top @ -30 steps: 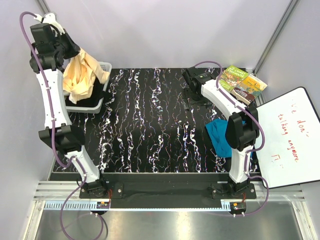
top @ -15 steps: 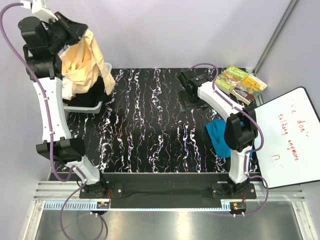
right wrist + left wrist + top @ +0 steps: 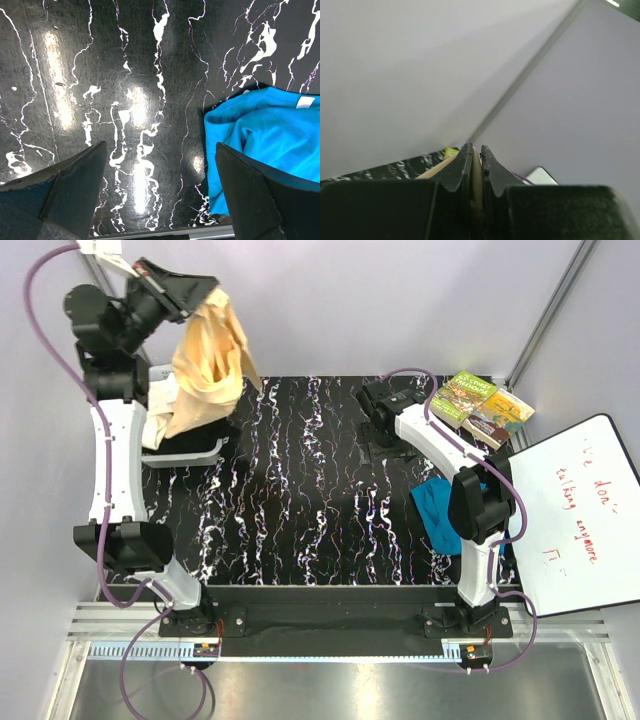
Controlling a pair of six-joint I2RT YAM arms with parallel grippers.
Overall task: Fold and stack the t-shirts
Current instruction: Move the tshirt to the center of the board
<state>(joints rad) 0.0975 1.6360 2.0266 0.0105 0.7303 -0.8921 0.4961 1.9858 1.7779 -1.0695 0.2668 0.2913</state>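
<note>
Peach-yellow cloth, soft and light: the large t-shirt (image 3: 208, 365) hangs limp from your left gripper (image 3: 192, 290), whose jaws are pinched tight on a bunched edge, high above the basket (image 3: 185, 460). Its long axis runs roughly vertical, with the loose end trailing down toward the basket. Expect it to sag, swing and crumple rather than hold shape — a shoulder seam or hem corner looks the better hold for spreading it flat. The teal t-shirt (image 3: 437, 510) lies bunched well to the right of the basket, near your right gripper (image 3: 160, 195), which stands wide apart and empty.
</note>
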